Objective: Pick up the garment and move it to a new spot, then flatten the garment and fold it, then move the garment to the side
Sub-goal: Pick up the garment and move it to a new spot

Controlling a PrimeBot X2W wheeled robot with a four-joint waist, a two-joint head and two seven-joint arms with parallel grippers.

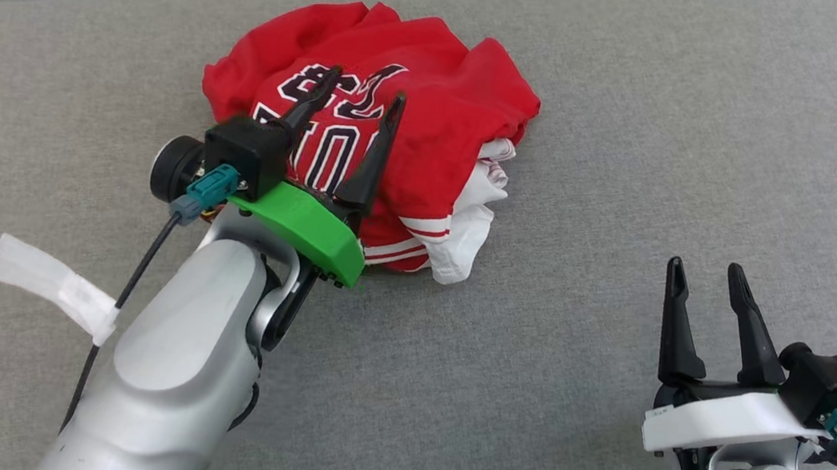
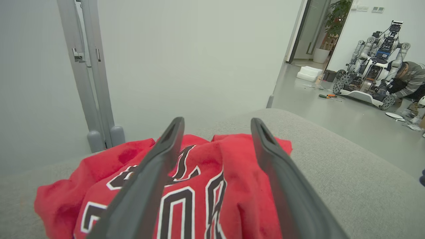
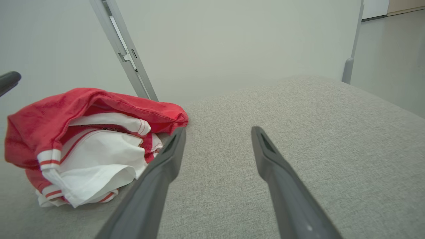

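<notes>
Garment [image 1: 469,96] looks soft and limp; left end effector [image 1: 364,92] gapes empty over it; best pinched at a raised fold.

The garment [image 1: 451,110] is red, with black letters edged in white, a white lining and red-striped white trim. The sofa [image 1: 642,135] is grey weave. The left claw [image 1: 368,84] has dark fingers on a green plate [image 1: 307,224], the right claw [image 1: 706,265] dark fingers on a white plate [image 1: 718,416]. The arms [image 1: 183,366] are silver-grey, with teal plugs [image 1: 213,184]. The tape [image 1: 52,284] near the sofa's left edge is white.
</notes>
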